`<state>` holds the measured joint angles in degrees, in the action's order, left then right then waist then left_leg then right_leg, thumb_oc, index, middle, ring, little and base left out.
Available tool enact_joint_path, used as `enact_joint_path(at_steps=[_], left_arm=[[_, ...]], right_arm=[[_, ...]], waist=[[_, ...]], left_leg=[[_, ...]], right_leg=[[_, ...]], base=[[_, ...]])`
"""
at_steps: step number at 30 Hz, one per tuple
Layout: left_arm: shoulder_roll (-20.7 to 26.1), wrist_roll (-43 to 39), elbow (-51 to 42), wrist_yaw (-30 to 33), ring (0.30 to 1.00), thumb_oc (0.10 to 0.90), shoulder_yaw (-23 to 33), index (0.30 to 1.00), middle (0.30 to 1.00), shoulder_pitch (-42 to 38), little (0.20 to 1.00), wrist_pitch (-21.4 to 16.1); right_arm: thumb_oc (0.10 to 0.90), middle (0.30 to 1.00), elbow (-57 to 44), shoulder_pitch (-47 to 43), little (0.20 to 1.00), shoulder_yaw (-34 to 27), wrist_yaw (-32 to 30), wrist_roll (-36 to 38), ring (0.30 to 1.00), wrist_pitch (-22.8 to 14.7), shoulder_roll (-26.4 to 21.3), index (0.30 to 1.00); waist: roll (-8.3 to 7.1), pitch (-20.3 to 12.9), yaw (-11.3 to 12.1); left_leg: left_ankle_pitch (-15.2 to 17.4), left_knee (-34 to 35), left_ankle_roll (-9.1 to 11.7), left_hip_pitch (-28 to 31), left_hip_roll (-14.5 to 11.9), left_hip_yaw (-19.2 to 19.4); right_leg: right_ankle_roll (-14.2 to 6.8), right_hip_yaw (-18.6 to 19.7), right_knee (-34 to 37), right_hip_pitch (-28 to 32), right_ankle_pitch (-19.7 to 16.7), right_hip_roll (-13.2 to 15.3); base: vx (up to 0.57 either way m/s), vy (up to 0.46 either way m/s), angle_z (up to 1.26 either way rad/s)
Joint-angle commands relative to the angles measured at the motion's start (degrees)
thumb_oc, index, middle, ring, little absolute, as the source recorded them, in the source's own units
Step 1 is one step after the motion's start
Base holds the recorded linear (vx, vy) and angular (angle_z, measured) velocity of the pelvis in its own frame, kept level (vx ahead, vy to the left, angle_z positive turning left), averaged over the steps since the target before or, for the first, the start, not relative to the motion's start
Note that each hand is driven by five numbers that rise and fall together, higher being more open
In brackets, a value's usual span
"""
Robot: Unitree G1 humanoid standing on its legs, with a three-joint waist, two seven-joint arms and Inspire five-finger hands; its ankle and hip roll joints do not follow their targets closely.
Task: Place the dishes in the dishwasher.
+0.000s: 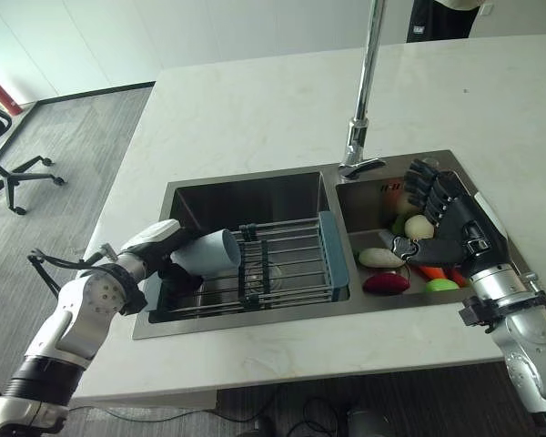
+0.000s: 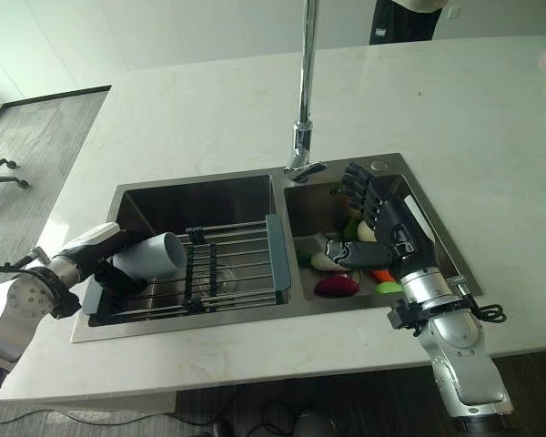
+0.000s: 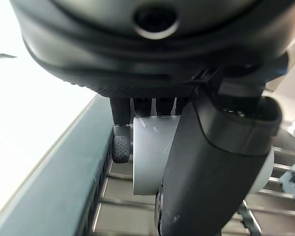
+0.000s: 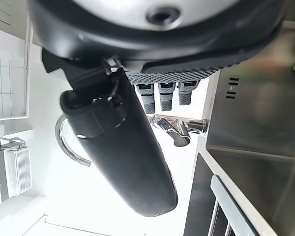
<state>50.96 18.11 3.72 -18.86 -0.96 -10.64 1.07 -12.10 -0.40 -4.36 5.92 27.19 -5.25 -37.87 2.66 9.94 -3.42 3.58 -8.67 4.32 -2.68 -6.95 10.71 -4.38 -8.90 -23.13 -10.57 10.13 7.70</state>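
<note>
Silver-grey jointed arms end in each dark robot hand [image 1: 441,214], the back of the left one white-covered.

A pale blue-grey cup [image 1: 215,252] lies on its side in the sink's left basin, its open mouth turned toward the wire rack [image 1: 287,262] with blue ends just beside it. The left hand [image 1: 160,248] has its fingers and thumb curled round the cup.

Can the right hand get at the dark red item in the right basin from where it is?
Probably yes: the right hand hangs open over the right basin, with the dark red item lying uncovered just below and nothing between them.
</note>
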Motion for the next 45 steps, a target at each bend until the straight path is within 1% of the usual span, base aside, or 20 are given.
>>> enact_joint_path(at_steps=[1, 6, 9, 10, 11, 13, 18, 22, 25, 27, 31, 32, 33, 34, 35, 37, 40, 41, 43, 45], left_arm=[[5.9, -3.9, -4.1, 9.3, 0.3, 0.4, 8.1, 0.3, 0.3, -3.9, 0.3, -3.4], [5.2, -6.7, -7.6, 13.4, 0.3, 0.4, 12.4, 0.3, 0.3, -0.4, 0.3, -5.0], [3.2, -9.5, -10.2, 17.0, 0.3, 0.4, 15.3, 0.3, 0.3, 2.5, 0.3, -7.3], [1.7, -12.4, -11.7, 19.4, 0.3, 0.4, 17.0, 0.3, 0.3, 4.1, 0.3, -9.3], [-1.2, -15.0, -13.7, 24.7, 0.3, 0.4, 18.9, 0.3, 0.3, 5.6, 0.3, -12.7], [-5.5, -14.9, -16.9, 28.7, 0.3, 0.4, 20.1, 0.3, 0.3, 7.8, 0.3, -15.9], [-14.8, -17.9, -23.6, 32.0, 0.3, 0.4, 19.4, 0.3, 0.3, 10.6, 0.3, -21.4], [-17.7, -19.1, -24.6, 35.3, 0.3, 0.4, 17.5, 0.3, 0.3, 11.6, 0.3, -22.5], [-19.5, -21.9, -25.0, 39.1, 0.3, 0.4, 18.0, 0.3, 0.3, 13.5, 0.3, -23.5], [-20.4, -22.6, -25.4, 40.5, 0.3, 0.4, 18.3, 0.3, 0.3, 14.3, 0.3, -24.0], [-22.7, -21.8, -27.6, 44.0, 0.3, 0.4, 18.5, 0.3, 0.3, 16.0, 0.3, -25.4], [-22.8, -21.9, -27.9, 44.7, 0.3, 0.4, 18.4, 0.3, 0.3, 16.1, 0.3, -26.3], [-23.4, -22.7, -27.7, 45.8, 0.3, 0.4, 17.4, 0.3, 0.3, 15.8, 0.3, -29.8], [-23.6, -23.3, -27.3, 45.6, 0.3, 0.4, 17.1, 0.3, 0.3, 15.5, 0.3, -31.1], [-23.7, -23.4, -27.1, 45.5, 0.3, 0.4, 16.9, 0.3, 0.3, 15.3, 0.3, -31.6], [-24.2, -23.9, -26.7, 44.8, 0.3, 0.4, 16.3, 0.3, 0.3, 14.5, 0.3, -32.5], [-24.3, -26.2, -26.5, 42.4, 0.3, 0.4, 15.7, 0.3, 0.3, 13.0, 0.3, -32.8], [-24.4, -27.5, -25.7, 40.8, 0.3, 0.4, 15.1, 0.3, 0.3, 11.9, 0.3, -33.3], [-24.3, -28.0, -24.7, 39.7, 0.3, 0.4, 14.6, 0.3, 0.3, 11.5, 0.3, -34.3], [-24.1, -28.2, -24.3, 40.0, 0.3, 0.4, 14.7, 0.3, 0.3, 11.8, 0.3, -34.8]], right_arm=[[0.8, 0.9, -5.9, -4.0, 0.9, -6.3, 0.0, -0.1, 0.9, -5.8, 0.2, 0.9], [0.8, 0.9, -6.9, -2.9, 0.9, -7.2, 0.0, -0.3, 0.9, -5.3, 1.0, 0.9], [0.8, 0.9, -7.7, -1.7, 0.9, -7.7, -0.2, -1.1, 0.9, -5.4, 2.2, 0.9], [0.8, 0.9, -8.0, -1.1, 0.9, -8.0, -0.2, -1.2, 0.9, -5.6, 2.7, 0.9], [0.8, 0.9, -8.4, -0.1, 0.9, -8.8, 0.1, -1.8, 0.9, -6.0, 3.8, 0.9], [0.8, 0.9, -9.7, 1.1, 0.9, -9.5, -0.1, -2.4, 0.9, -6.3, 5.1, 0.9], [0.8, 0.9, -12.6, 2.2, 0.9, -8.7, -0.7, -2.1, 0.9, -7.0, 7.1, 0.9], [0.8, 0.9, -13.1, 2.4, 0.9, -6.8, -1.9, -1.4, 0.9, -8.1, 8.1, 0.9], [0.8, 0.9, -13.6, 3.0, 0.9, -6.2, 0.0, 1.5, 0.9, -7.8, 8.0, 0.9], [0.8, 0.9, -14.4, 2.9, 0.9, -5.7, 0.4, 0.8, 0.9, -8.0, 7.8, 0.9], [0.8, 0.9, -16.9, 1.7, 0.9, -4.3, 0.8, 1.7, 0.9, -7.2, 7.1, 0.9], [0.8, 0.9, -17.2, 1.7, 0.9, -4.1, 0.4, 1.6, 0.9, -7.3, 6.8, 0.9], [0.8, 0.9, -17.0, 2.1, 0.9, -4.0, -1.6, 1.2, 0.9, -8.9, 6.2, 0.9], [0.8, 0.9, -16.6, 2.5, 0.9, -4.7, -2.1, 1.8, 0.9, -9.7, 5.9, 0.9], [0.8, 0.9, -16.4, 2.7, 0.9, -5.2, -2.2, 2.3, 0.9, -10.2, 5.5, 0.9], [0.8, 0.9, -15.1, 3.7, 0.9, -7.4, -2.3, 3.7, 0.9, -12.3, 4.7, 0.9], [0.8, 0.9, -13.7, 3.7, 0.9, -9.6, -3.6, 3.2, 0.9, -13.1, 4.6, 0.9], [0.8, 0.9, -13.0, 3.5, 0.9, -10.5, -4.4, 1.7, 0.9, -13.5, 5.2, 0.9], [0.8, 0.9, -13.0, 3.7, 0.9, -10.9, -5.5, -0.6, 0.9, -13.4, 6.9, 0.9], [0.8, 0.9, -13.2, 3.6, 0.9, -9.9, -6.5, -2.6, 0.9, -13.3, 7.8, 0.9]], waist=[[-0.79, -4.8, -0.1], [-0.94, -5.0, 0.4], [-1.16, -5.1, 0.8], [-1.26, -5.2, 1.0], [-1.6, -5.2, 1.4], [-2.0, -5.2, 1.7], [-3.08, -5.1, 3.0], [-3.52, -5.0, 3.5], [-3.38, -4.7, 4.3], [-3.19, -4.4, 4.8], [-2.78, -3.1, 6.7], [-2.73, -2.8, 6.8], [-2.86, -2.2, 5.8], [-3.14, -2.0, 5.0], [-3.37, -2.0, 4.7], [-4.56, -1.8, 3.7], [-5.22, -1.6, 2.5], [-5.25, -1.2, 1.9], [-4.6, -1.0, 1.3], [-4.2, -1.0, 2.0]], left_leg=[[9.6, -8.5, 0.4, -1.3, -1.5, 0.6], [9.7, -8.5, 0.5, -1.4, -1.4, 0.2], [9.8, -8.5, 0.5, -1.5, -1.3, 0.0], [9.8, -8.5, 0.5, -1.5, -1.2, -0.2], [9.9, -8.5, 0.4, -1.5, -1.0, -0.5], [10.0, -8.5, 0.3, -1.6, -0.8, -1.1], [9.9, -8.5, 0.6, -2.0, -1.0, -2.6], [9.5, -8.5, 1.0, -2.0, -1.7, -3.1], [8.8, -8.5, 1.9, -1.9, -2.7, -3.7], [8.1, -8.5, 2.5, -2.1, -3.3, -4.1], [4.6, -8.5, 4.5, -4.9, -5.5, -5.2], [3.7, -8.5, 4.8, -6.1, -6.2, -4.7], [2.9, -8.5, 5.1, -6.4, -8.4, 1.3], [3.0, -8.5, 4.4, -5.0, -8.4, 4.5], [3.3, -8.5, 4.0, -4.4, -8.2, 6.1], [3.3, -8.5, 2.4, -1.3, -6.1, 10.8], [3.2, -8.5, 2.5, 3.2, -5.6, 16.2], [5.0, -8.5, 2.2, 4.6, -6.0, 18.8], [8.6, -8.5, 1.9, 5.8, -7.4, 20.5], [11.0, -8.5, 1.3, 5.7, -5.7, 17.6]], right_leg=[[-5.1, -0.8, 5.9, 6.0, 1.6, 2.1], [-5.0, -1.2, 5.9, 6.2, 1.7, 2.3], [-5.1, -1.5, 5.9, 6.2, 1.8, 2.6], [-5.1, -1.7, 5.9, 6.3, 1.8, 2.8], [-5.1, -1.8, 5.9, 6.4, 1.9, 2.9], [-5.0, -2.0, 5.9, 6.5, 2.1, 3.0], [-4.2, -3.1, 5.9, 6.8, 2.6, 2.7], [-3.5, -3.7, 5.9, 7.1, 2.9, 2.0], [-2.5, -4.4, 5.9, 7.2, 3.4, 1.0], [-1.9, -4.9, 5.9, 7.3, 3.5, 0.5], [-0.9, -6.1, 5.9, 7.6, 4.0, -0.6], [-0.9, -6.6, 5.9, 7.7, 4.1, -0.7], [-1.0, -9.3, 5.9, 7.9, 4.5, 0.1], [-1.0, -10.4, 5.9, 7.7, 4.2, 0.7], [-1.0, -10.8, 5.9, 7.4, 4.0, 1.2], [-1.0, -12.5, 5.9, 6.6, 2.7, 3.2], [-1.8, -15.0, 5.9, 7.6, 2.4, 5.2], [-2.3, -17.1, 5.9, 8.1, 1.4, 6.5], [-3.8, -20.0, 5.9, 8.4, -0.9, 8.6], [-5.6, -20.6, 5.9, 7.6, -2.8, 9.8]], base=[[0.0, 0.0, 0.0], [0.01, -0.012, 0.06], [0.02, -0.02, 0.09], [0.06, -0.041, 0.05], [0.07, -0.048, 0.1], [0.05, -0.059, 0.1], [0.0, -0.152, 0.13], [0.02, -0.195, 0.11], [0.02, -0.223, 0.18], [0.02, -0.192, 0.09], [-0.03, -0.16, 0.19], [-0.18, -0.13, 0.61], [-0.21, -0.089, 0.93], [-0.21, -0.053, 1.29], [-0.17, 0.036, 1.24], [-0.13, 0.086, 0.82], [-0.1, 0.121, 1.29], [-0.17, 0.274, 1.57], [-0.17, 0.369, 1.65], [-0.06, 0.309, 1.63]])
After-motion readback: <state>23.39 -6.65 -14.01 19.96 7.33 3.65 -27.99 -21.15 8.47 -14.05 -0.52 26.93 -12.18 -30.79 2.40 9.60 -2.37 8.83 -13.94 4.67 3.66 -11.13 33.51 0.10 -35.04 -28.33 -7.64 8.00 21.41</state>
